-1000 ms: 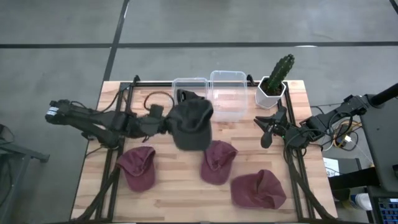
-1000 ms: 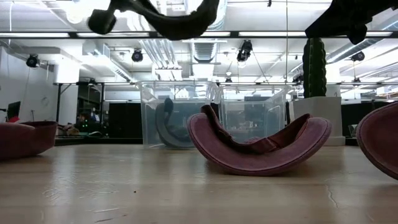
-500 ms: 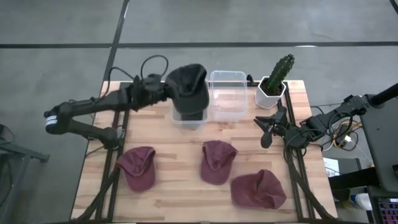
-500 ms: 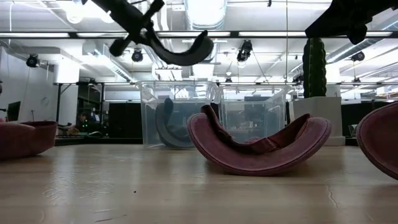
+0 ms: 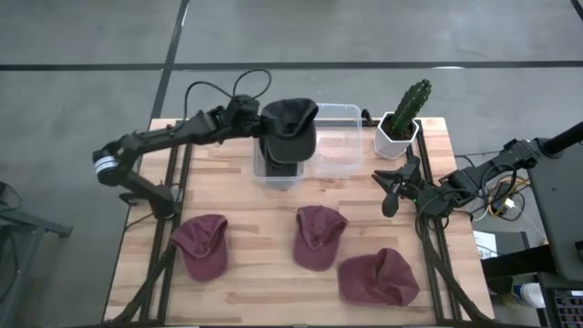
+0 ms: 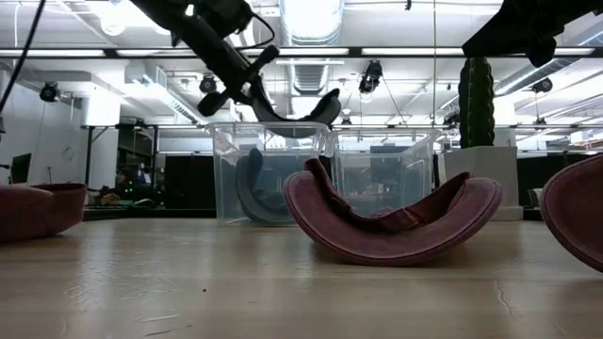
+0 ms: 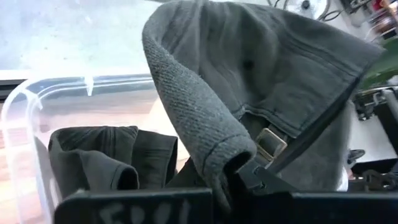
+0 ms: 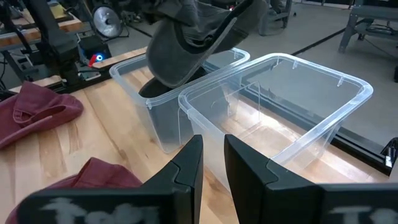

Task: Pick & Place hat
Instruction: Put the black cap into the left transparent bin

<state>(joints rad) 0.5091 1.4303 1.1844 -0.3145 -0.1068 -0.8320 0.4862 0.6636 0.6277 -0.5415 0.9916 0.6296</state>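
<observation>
My left gripper is shut on a dark grey hat and holds it over the left clear bin at the table's far edge. In the low view the hat hangs just above the bin's rim. Another dark hat lies inside that bin. Three maroon hats rest on the near half of the table. My right gripper waits, nearly shut, near the table's right edge, touching nothing. My left gripper holds the dark hat by its rim edge, beside the back strap's buckle, pinched between the two fingers. The fingers come at it slanting from the table's left. The hat is lifted clear and its crown hangs beyond the fingers over the bin.
A second clear bin stands right of the first. A cactus in a white pot occupies the far right corner. Bare wood shows between the bins and the maroon hats.
My left arm has swung the dark hat from above the table's middle toward the far edge and over the left bin, then lowered it to just above the bin's rim. The gripper has stayed shut on it. The right arm has kept still.
</observation>
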